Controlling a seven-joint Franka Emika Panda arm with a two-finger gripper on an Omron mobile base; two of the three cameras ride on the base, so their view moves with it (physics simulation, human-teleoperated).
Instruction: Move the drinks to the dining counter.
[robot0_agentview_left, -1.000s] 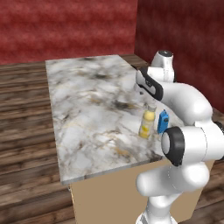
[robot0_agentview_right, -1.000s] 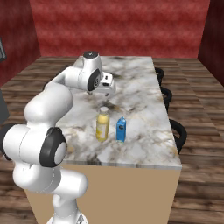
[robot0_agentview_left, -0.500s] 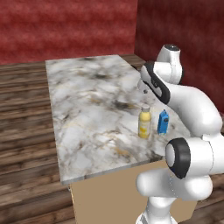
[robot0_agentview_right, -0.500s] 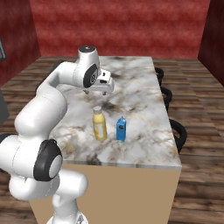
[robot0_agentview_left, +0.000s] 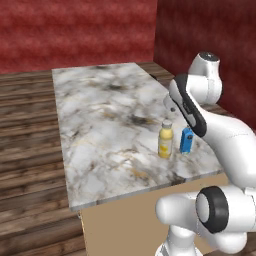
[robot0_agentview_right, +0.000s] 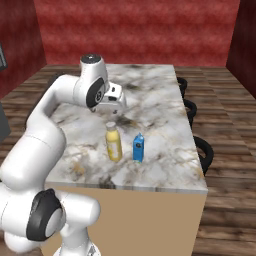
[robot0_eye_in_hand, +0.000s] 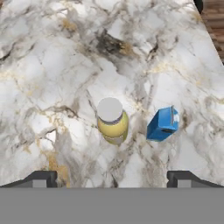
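Standing upright: yellow bottle (robot0_eye_in_hand: 112, 121), white cap | slim blue carton (robot0_eye_in_hand: 162, 124) beside | hand (robot0_eye_in_hand: 111, 178) spread wide, empty

This was a rendered home kitchen or dining area. A long island with a veined marble worktop (robot0_agentview_right: 150, 105) on a plain tan base stood on a dark wood plank floor (robot0_agentview_left: 25, 150), dark round stools (robot0_agentview_right: 204, 152) lined one long side, and mottled red walls (robot0_agentview_right: 135, 30) enclosed it.

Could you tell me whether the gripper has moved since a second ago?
Yes: the open gripper has risen off the dining counter, away from the yellow bottle.
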